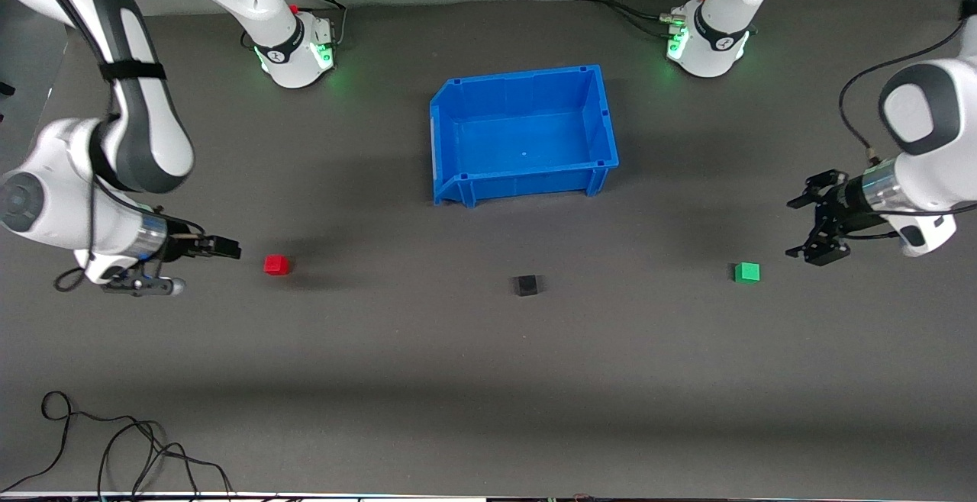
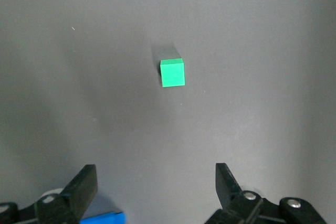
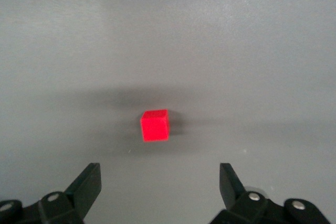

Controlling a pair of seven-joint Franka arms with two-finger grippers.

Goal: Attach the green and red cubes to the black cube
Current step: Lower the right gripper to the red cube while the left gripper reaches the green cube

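The black cube (image 1: 525, 284) sits on the dark table (image 1: 473, 380), nearer to the front camera than the blue bin (image 1: 598, 170) and untouched, with nothing attached to it. The red cube (image 1: 276, 264) lies well apart from the black cube, toward the right arm's end of the table; the green cube (image 1: 747, 271) lies well apart from it toward the left arm's end. The right gripper (image 1: 227, 247) hangs just beside the red cube, on the side away from the black cube, its fingers (image 3: 86, 184) spread wide and empty in the right wrist view, with the red cube ahead of the gap. The left gripper (image 1: 813, 227) is near the green cube, also on the side away from the black cube, its fingers (image 2: 84, 184) likewise released and holding nothing. Neither cube has yet been grasped. Probable faults from this state: the green cube appears slightly off the centreline of the left gripper though nearly square to its fingers, so a closure without alignment could pinch a corner and flick the cube away. A fingertip striking either small cube on descent could slide it along the table. Both arms must converge on the black cube, so simultaneous arrival risks gripper contact or displacement of the unrestrained black cube.
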